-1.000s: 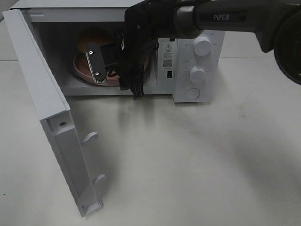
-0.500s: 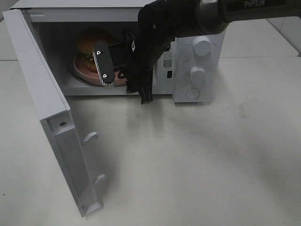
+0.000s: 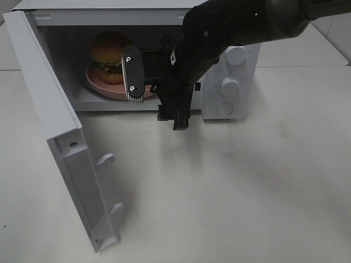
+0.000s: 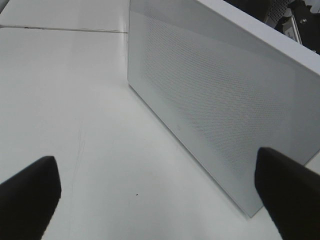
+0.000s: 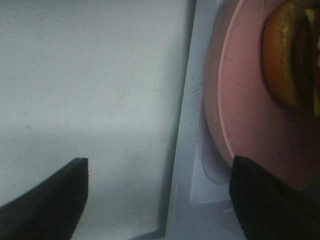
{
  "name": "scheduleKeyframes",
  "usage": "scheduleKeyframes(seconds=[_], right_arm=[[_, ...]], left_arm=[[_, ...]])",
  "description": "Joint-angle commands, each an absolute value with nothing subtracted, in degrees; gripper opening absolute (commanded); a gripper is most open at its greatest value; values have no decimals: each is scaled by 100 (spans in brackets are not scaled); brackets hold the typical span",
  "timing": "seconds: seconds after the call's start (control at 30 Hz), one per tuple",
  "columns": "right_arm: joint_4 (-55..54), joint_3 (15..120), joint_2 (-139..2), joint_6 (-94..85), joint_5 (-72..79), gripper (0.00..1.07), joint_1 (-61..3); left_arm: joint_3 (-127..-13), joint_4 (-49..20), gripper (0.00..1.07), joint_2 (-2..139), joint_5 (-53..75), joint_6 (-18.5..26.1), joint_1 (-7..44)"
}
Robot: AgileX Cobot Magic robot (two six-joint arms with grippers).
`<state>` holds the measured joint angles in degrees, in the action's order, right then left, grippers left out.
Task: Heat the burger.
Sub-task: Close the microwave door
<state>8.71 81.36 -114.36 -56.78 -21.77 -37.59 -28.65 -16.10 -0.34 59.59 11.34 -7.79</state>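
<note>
Black right end effector (image 3: 156, 107) gapes wide and empty at the microwave (image 3: 248, 101) mouth, apart from the burger (image 3: 108, 53).

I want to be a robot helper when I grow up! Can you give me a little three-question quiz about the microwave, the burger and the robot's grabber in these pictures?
1. True or false: the microwave door is shut.
2. Pick one: the burger sits on A) a pink plate, B) a blue bowl, C) a napkin.
3. Fill in the gap: the right gripper has its jaws ____ and holds nothing.

Key
1. False: the door is swung wide open.
2. A: it sits on the plate, inside the microwave.
3. open
</note>
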Motion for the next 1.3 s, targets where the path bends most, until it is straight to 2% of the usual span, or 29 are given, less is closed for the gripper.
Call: scheduleKeyframes(seconds=[0.03,0.5,0.97,1.3], right_arm=[[900,7861,-11138,-5460,-2143,82,-3759],[894,6652,-10004,-5162,-2149,81,-3741],[894,5512,-8881,-4085,-2515,78,-3741],[882,4733,-7735,-2223,-3214,76,-3741]], left_arm=[[-2848,-1627,98,-74,5942,1129,-802],[-2848,-1627,98,-74,5942,1129,-802],[-2848,-1627,98,-74,5942,1129,-802],[-2848,-1627,98,-74,5942,1129,-802]])
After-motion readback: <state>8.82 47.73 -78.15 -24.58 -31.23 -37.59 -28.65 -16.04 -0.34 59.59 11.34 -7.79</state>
